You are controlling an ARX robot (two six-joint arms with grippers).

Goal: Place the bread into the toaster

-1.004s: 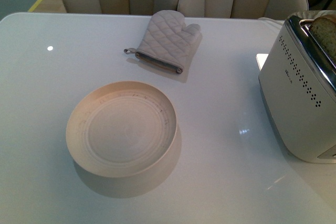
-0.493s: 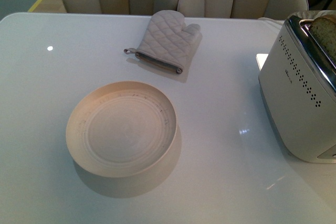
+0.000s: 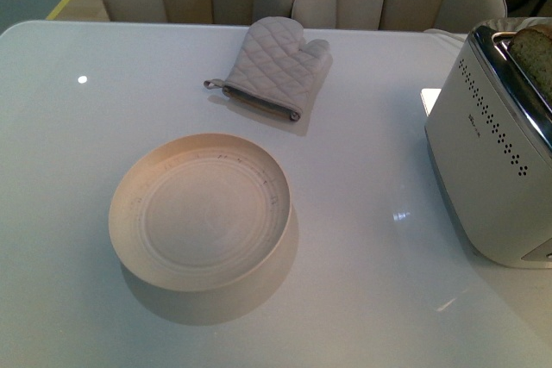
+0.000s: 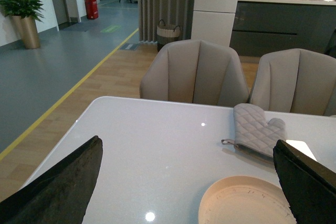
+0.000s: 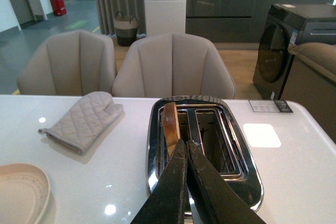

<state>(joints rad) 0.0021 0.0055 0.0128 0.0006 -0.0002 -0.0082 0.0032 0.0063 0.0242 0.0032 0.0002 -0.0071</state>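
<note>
Bread [image 5: 169,123] stands on edge in one slot of the toaster [image 5: 205,150], crust up, its top poking above the chrome. In the front view the toaster sits at the bench's 3 o'clock edge, with the bread [image 3: 536,53] showing at its top. The plate [image 3: 200,210] near mid-bench holds nothing. The oven mitt [image 3: 274,66] lies toward 12 o'clock from the plate, well apart from the toaster.

My right hand [image 5: 185,150] is held level, back from and above the toaster, fingers pressed together with nothing between them, tips well short of the slice. My left hand [image 4: 189,177] is spread wide and empty, hovering off the bench's 6 o'clock side, facing the plate and mitt.

Judgement: the slice is in the slot but may not be fully seated; I cannot see how deep it sits. Both hands are back and still; nothing is being inserted.

How to do it well:
- If nudging down, press on the crust's top edge, straight along the slot, so the slice does not tilt and jam on the slot guides.
- Keep the closed tips off the chrome rim; a sideways push could slide the toaster toward the bench edge.
- Lift out vertically before swinging away, so I do not drag the slice up with me.
- Left hand stays out; nothing for it here.
</note>
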